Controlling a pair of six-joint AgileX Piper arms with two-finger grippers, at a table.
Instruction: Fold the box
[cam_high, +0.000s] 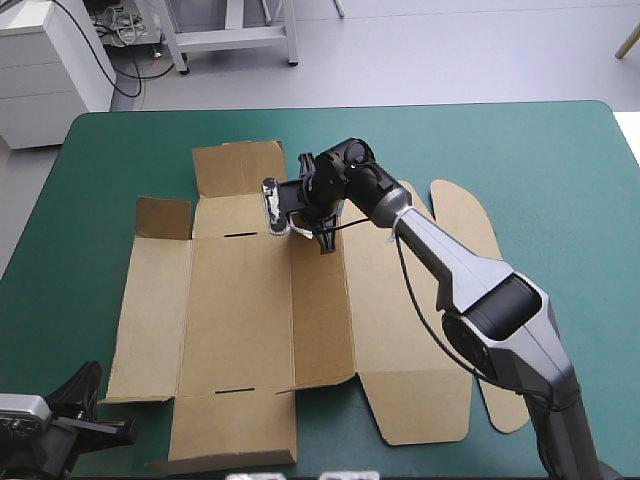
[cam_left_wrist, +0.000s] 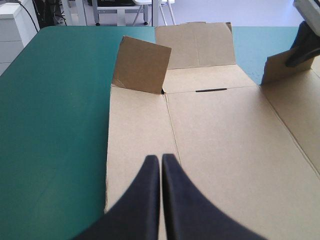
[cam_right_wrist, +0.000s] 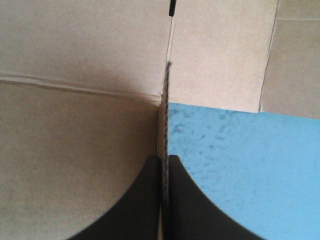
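The brown box (cam_high: 240, 310) lies mostly flat in the middle of the teal-green cover. At its far left corner a small flap (cam_high: 163, 218) (cam_left_wrist: 142, 65) stands up. My right gripper (cam_high: 322, 238) is at the far middle of the sheet, shut on a raised flap. In the right wrist view that flap's thin edge (cam_right_wrist: 166, 100) runs upright between the black fingers (cam_right_wrist: 150, 200). The left wrist view shows that flap (cam_left_wrist: 275, 70) with the right gripper (cam_left_wrist: 304, 47) above it. My left gripper (cam_left_wrist: 161, 165) is shut with nothing in it, well above the cover just left of the box's near left corner (cam_left_wrist: 225, 150).
Rounded flaps (cam_high: 462, 215) lie flat at the box's right side, and a near flap (cam_high: 235, 430) reaches toward the table's front edge. Bare teal-green cover (cam_high: 560, 180) lies to the right and along the left edge (cam_left_wrist: 50, 125).
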